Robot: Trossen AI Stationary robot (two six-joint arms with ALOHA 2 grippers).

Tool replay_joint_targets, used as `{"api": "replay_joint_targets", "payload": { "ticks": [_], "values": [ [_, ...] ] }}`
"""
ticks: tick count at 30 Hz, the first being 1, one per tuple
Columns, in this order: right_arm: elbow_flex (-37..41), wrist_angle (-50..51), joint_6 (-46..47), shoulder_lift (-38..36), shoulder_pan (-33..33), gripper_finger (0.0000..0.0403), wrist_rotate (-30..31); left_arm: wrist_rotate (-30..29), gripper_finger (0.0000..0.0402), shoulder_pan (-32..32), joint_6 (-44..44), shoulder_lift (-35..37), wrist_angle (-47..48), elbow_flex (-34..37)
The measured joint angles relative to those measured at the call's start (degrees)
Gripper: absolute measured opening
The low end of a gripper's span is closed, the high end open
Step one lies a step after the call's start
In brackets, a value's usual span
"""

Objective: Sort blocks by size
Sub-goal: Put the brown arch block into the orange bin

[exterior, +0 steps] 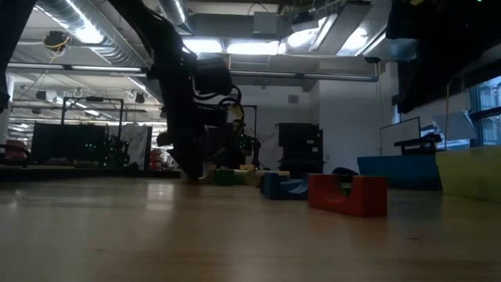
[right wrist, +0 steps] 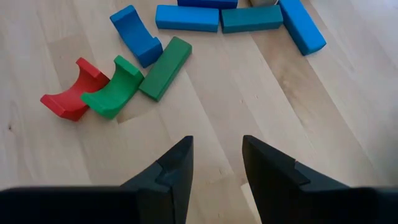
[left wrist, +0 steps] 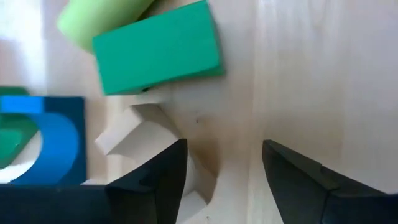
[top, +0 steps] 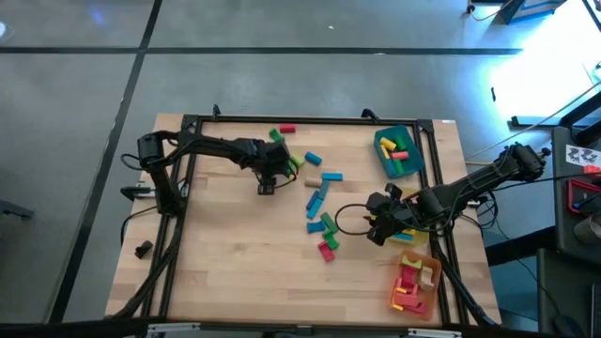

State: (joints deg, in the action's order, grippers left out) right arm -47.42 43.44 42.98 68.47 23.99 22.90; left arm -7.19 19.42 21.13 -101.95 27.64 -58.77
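Scattering across the middle of the pale wooden table (top: 235,263), painted wooden blocks (top: 319,202) lie left of three trays: teal (top: 398,152) far, yellow in the middle, orange (top: 416,286) near. The left gripper (left wrist: 224,165), fingers spread and empty, sits low beside a plain notched block (left wrist: 140,134) and a green bar (left wrist: 158,48). The right gripper (right wrist: 216,163) hovers parted, holding nothing, near curved red (right wrist: 69,98) and green (right wrist: 115,90) arches.

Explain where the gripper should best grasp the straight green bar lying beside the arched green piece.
Probably across the green bar's two long flat sides, near mid-length, coming from above. It lies flat; its end nearest the green arch is crowded, so grip toward the free end.
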Motion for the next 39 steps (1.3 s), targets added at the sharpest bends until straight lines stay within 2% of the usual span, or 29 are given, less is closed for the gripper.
{"api": "replay_joint_targets", "payload": {
  "ticks": [7, 14, 18, 21, 25, 33, 36, 39],
  "values": [
    [0.00, -0.01, -0.02, 0.00, -0.02, 0.0140, 0.49, -7.35, 0.0197, -0.18, -4.10, 0.19, -0.03, -0.17],
    [0.00, -0.02, -0.02, 0.00, 0.00, 0.0140, 0.56, -7.58, 0.0196, 2.91, -17.56, 0.19, 0.00, -0.19],
    [0.00, -0.02, -0.02, 0.00, 0.00, 0.0140, 0.56, -4.53, 0.0196, 5.40, -21.79, 0.19, 0.01, -0.19],
    [0.00, -0.02, -0.02, 0.00, 0.00, 0.0140, 0.54, -1.63, 0.0196, 6.56, -21.96, 0.19, 0.00, -0.19],
    [0.00, -0.02, -0.02, 0.00, -0.02, 0.0140, 0.52, 0.38, 0.0196, 7.06, -16.82, 0.21, -0.02, 0.33],
    [0.00, -0.06, -0.04, 0.00, 0.00, 0.0140, 0.56, 0.71, 0.0194, 6.85, -15.18, 0.15, -2.47, 3.48],
    [0.00, -0.07, -0.04, 0.00, 0.00, 0.0140, 0.56, 0.78, 0.0172, 6.75, -15.31, 0.13, -2.86, 3.56],
    [0.00, -0.09, -0.04, 0.00, 0.00, 0.0140, 0.58, 0.61, 0.0132, 6.43, -15.10, 0.19, -3.56, 3.46]
  ]
}}
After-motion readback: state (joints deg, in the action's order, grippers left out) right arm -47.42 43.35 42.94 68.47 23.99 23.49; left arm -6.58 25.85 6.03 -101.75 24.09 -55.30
